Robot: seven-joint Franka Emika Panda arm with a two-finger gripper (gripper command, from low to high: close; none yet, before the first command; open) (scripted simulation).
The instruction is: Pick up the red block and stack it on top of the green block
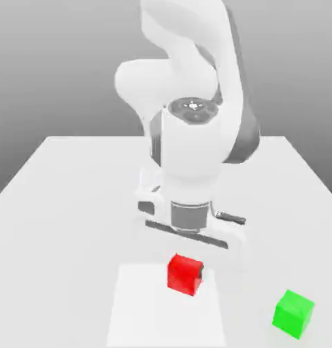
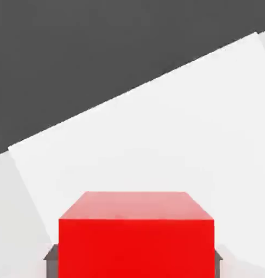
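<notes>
Your gripper (image 2: 136,263) is clenched on the red block (image 2: 136,248): in the hand view you have a dark fingertip (image 2: 217,261) against each of two opposite sides, block between them. In the exterior view, take 12 o'clock as the far edge of the table (image 1: 60,224), 6 as the near one. The arm (image 1: 190,146) comes in from 12 o'clock of the red block, hand above it, its wide body slanting from 10 toward 4. You get a bit of dark fingertip at the block's 3 o'clock side. The block shows over the 1 o'clock part of the white patch (image 1: 162,319); whether it touches the surface or hangs just above, you can't tell from these views. Your green block (image 1: 293,314) sits on the table at 4 o'clock from the red one, well apart from it, off the patch, turned so a corner points your way. Nothing is stacked on it; its top face is bare.
</notes>
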